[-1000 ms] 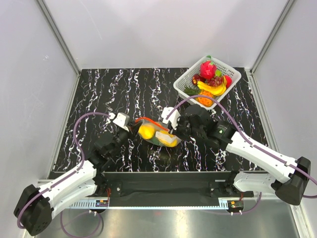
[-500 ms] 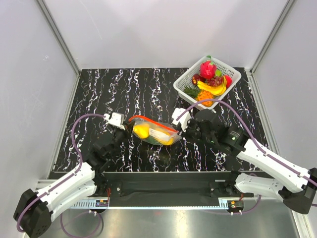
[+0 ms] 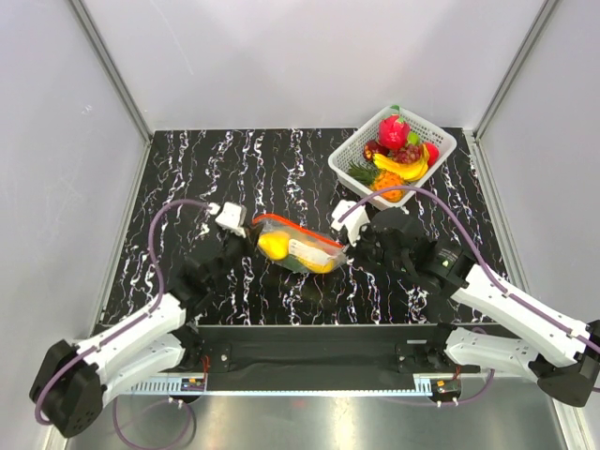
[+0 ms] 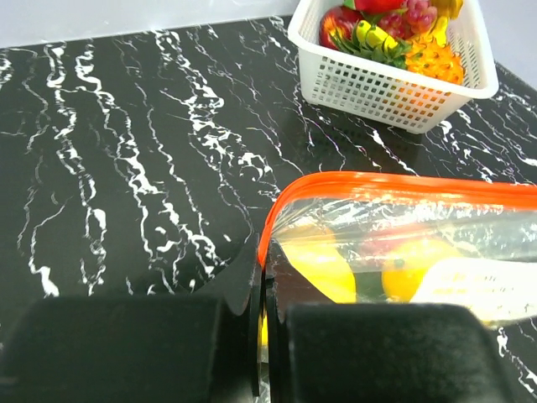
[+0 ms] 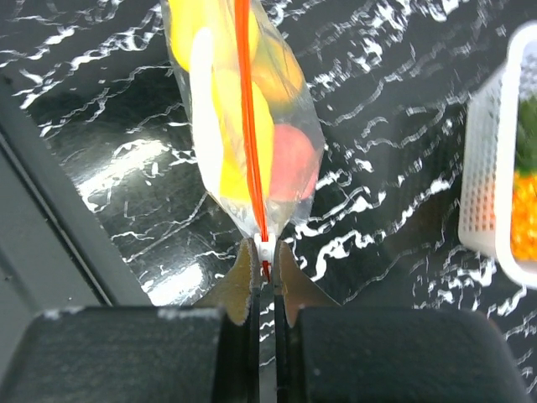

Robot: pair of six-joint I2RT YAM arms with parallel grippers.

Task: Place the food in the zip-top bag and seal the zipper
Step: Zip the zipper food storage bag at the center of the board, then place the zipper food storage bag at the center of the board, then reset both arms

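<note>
Overhead, the zip-top bag [image 3: 298, 247] hangs stretched between the two arms above the near middle of the black marbled table [image 3: 187, 169], its shadow on the surface below. The left gripper [image 3: 250, 236] pinches the bag's left end and the right gripper [image 3: 344, 246] pinches its right end. The red-orange zipper [image 3: 292, 228] runs along the top edge from one grip to the other. Some yellow food [image 3: 274, 247] sits inside the pouch. More toy fruit is piled in the white basket [image 3: 433, 141] at the far right corner, well apart from the bag.

From the left wrist, the fingers are pressed together on the corner of the pouch, where the zipper strip bends down into them. Yellow pieces show through the clear plastic.

From the right wrist, the fingers are clamped tight on the end of the zipper. The strip runs straight away from them, with yellow and red pieces to either side.
</note>
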